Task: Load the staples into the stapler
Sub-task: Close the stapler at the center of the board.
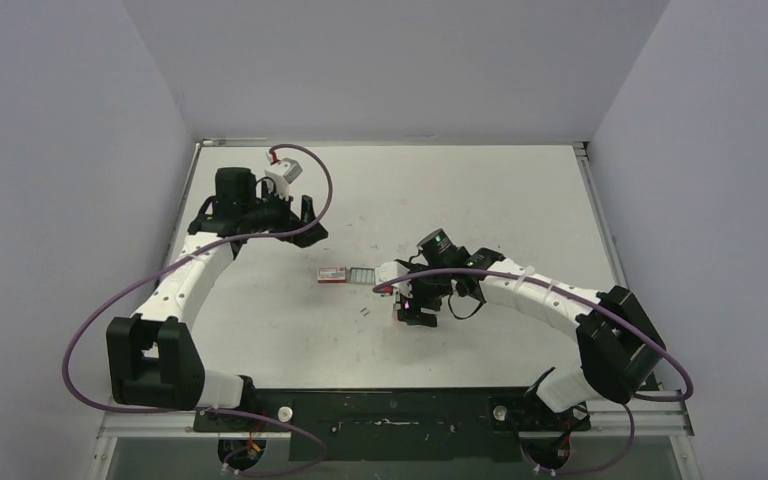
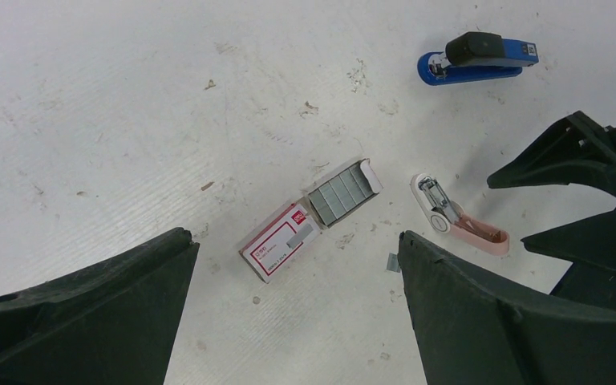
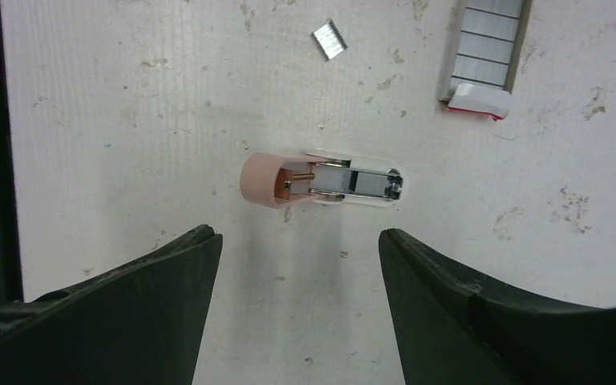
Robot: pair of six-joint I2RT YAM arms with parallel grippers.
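The blue stapler (image 2: pixel 477 58), with its black top, lies closed on the table at the far right of the left wrist view; I cannot make it out in the top view. The red-and-white staples box (image 2: pixel 281 241) (image 1: pixel 332 274) lies mid-table, its tray of silvery staples (image 2: pixel 343 191) (image 3: pixel 485 48) slid out. A loose staple strip (image 3: pixel 331 40) (image 2: pixel 391 262) lies nearby. My left gripper (image 2: pixel 293 235) (image 1: pixel 300 215) hangs open high above the box, holding nothing. My right gripper (image 3: pixel 297 233) (image 1: pixel 415 310) is open and empty just short of a small pink-and-white device.
The small pink-and-white device (image 3: pixel 321 180) (image 2: pixel 457 215) lies with its metal channel open, between the staple tray and my right gripper. The white table (image 1: pixel 520 200) is scuffed and speckled. Grey walls close in the table on three sides.
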